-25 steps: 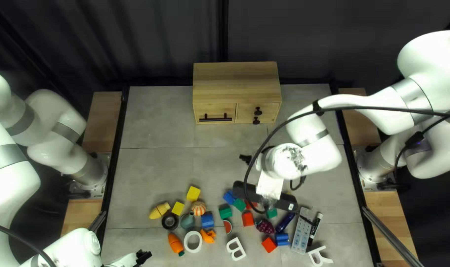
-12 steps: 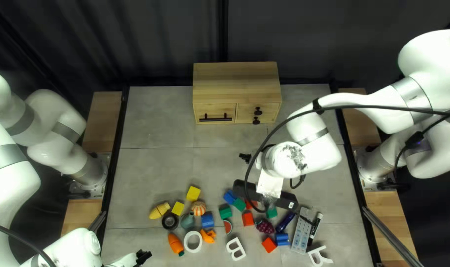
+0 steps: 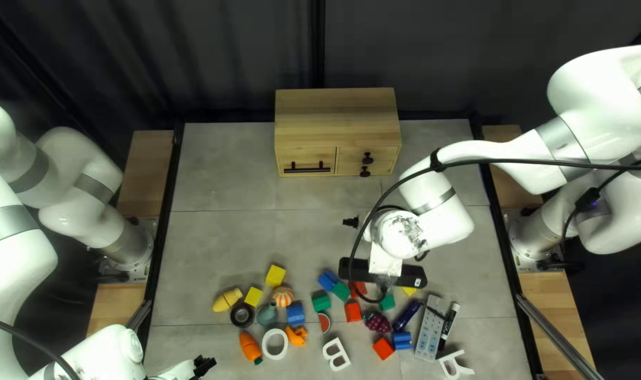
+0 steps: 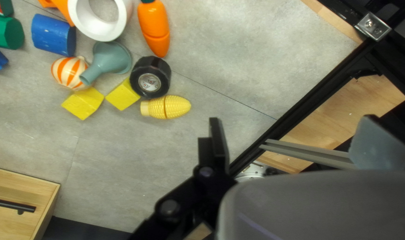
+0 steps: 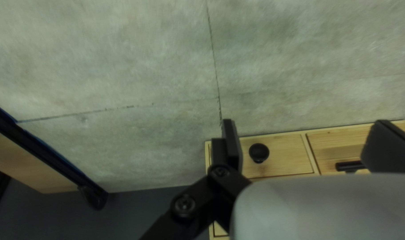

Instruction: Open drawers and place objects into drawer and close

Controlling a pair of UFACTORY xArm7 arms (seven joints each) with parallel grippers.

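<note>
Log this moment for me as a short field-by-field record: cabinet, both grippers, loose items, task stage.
cabinet: wooden cabinet near the table's far edge
drawers: all closed
drawer hardware: black bar handle, two round knobs
left gripper: left gripper open, holding nothing
right gripper: right gripper open, holding nothing, facing the cabinet front
loose toys: include corn, carrot, blocks
other loose items: include black tape roll, funnel, remote
stage: no drawer opened yet

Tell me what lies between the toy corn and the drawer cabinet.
Only bare tabletop lies between the corn and the cabinet, as the left wrist view shows.
</note>
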